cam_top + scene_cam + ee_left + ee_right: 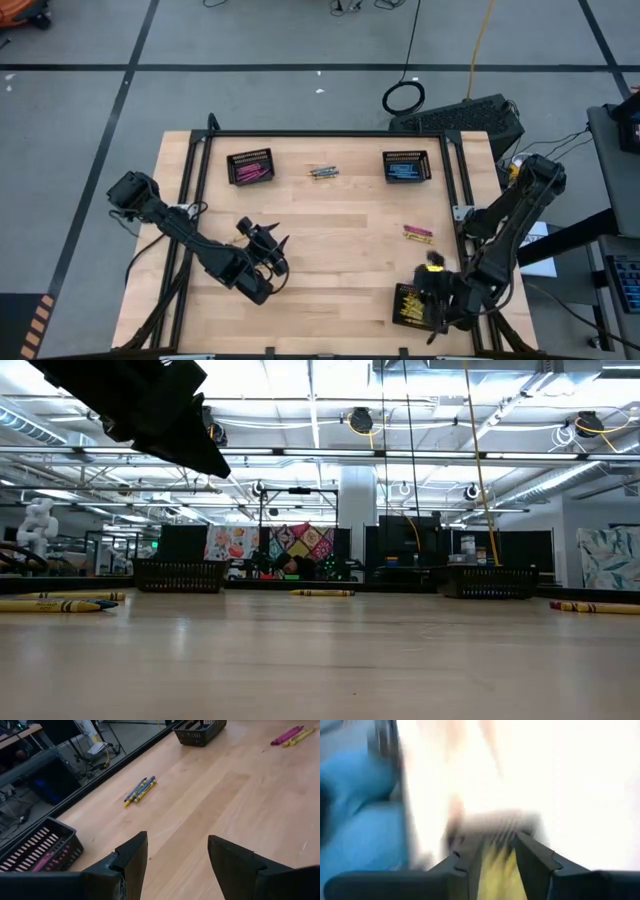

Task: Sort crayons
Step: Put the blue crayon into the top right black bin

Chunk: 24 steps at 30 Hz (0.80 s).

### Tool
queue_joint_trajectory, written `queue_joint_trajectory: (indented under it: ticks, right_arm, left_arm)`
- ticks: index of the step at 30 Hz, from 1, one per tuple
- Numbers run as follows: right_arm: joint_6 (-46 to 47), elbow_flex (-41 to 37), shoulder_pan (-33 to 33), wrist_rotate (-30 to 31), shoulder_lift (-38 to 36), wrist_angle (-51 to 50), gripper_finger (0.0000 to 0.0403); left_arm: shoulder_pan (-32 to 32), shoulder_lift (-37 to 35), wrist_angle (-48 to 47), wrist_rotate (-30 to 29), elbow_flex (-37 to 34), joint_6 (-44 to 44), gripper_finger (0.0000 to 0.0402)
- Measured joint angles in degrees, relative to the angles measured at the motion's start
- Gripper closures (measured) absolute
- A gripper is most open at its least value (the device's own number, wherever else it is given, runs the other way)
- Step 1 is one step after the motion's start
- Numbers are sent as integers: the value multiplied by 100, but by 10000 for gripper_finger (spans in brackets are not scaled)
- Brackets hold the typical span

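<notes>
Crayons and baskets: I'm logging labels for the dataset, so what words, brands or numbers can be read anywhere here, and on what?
None can be read.
Crayons: dark marks on the wrappers, too small to read.
Baskets: no lettering shows.
Posters in the room behind: patterns only, no legible text.

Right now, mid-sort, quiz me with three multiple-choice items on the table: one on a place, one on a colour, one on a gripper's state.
1. Where is the right gripper?
A. over the yellow basket
B. over the pink basket
C. at table centre

2. What colour are the crayons in the far right basket?
A. pink
B. blue
C. yellow

3. How is the left gripper?
A. gripping a crayon
B. open, empty
C. inside a basket

Key: 1 A, high view puts it at the near right corner; 2 B, blue sticks show inside; 3 B, its wrist view shows bare wood between spread fingers.
</notes>
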Motion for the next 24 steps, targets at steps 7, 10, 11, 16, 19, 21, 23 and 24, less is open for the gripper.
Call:
queue_joint_trajectory:
  ticks: [7,10,11,16,19,21,23,24]
  right_arm:
    - [-993,-398,-319,4729,83,-9,320]
    - [-342,-613,-936,3496,7,-602,329]
    - [-261,-728,-1169,3004,6,-671,332]
    - [-1130,-1424,-2313,1212,11,97,353]
    - [-2703,-1938,-3058,212,18,1552,366]
    - [-3807,-2227,-3524,-395,16,2765,374]
    - [-4634,-2504,-3956,-659,16,4039,381]
    - [-4956,-2633,-4132,-680,16,4668,383]
  left_arm:
    - [84,0,262,312,0,-7,190]
    - [158,0,295,651,0,-5,190]
    - [203,0,342,707,0,-5,190]
    - [650,0,908,1003,0,682,190]
    - [1214,0,2044,1549,-230,2081,190]
    - [1726,1,2965,2233,-519,3073,190]
    - [2324,4,3916,3227,-800,3824,190]
    - [2610,4,4283,3576,-923,4061,190]
